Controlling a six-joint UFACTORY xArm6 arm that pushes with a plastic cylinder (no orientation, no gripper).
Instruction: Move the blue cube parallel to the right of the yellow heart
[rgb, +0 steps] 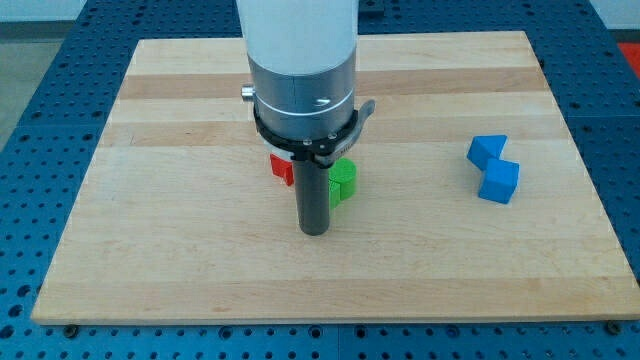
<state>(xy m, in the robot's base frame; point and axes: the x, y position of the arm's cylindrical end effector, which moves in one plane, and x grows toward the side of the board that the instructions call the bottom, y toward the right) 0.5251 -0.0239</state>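
Nearest the view's bottom, my tip (316, 231) presses on the pale, grained wooden board (200, 270), a smooth dark rod with no claw to clench or release. Just behind it sit a green block (343, 180) and a red block (281, 168), both partly hidden, shapes unclear. Well apart, at the view's right, the blue cube (499, 182) touches another blue block (487, 151). No yellow heart shows.

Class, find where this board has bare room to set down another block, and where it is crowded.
Bare: the view's left side and the middle stretch between the green block and the blue blocks. Crowded: around my tip, beside the green and red block.
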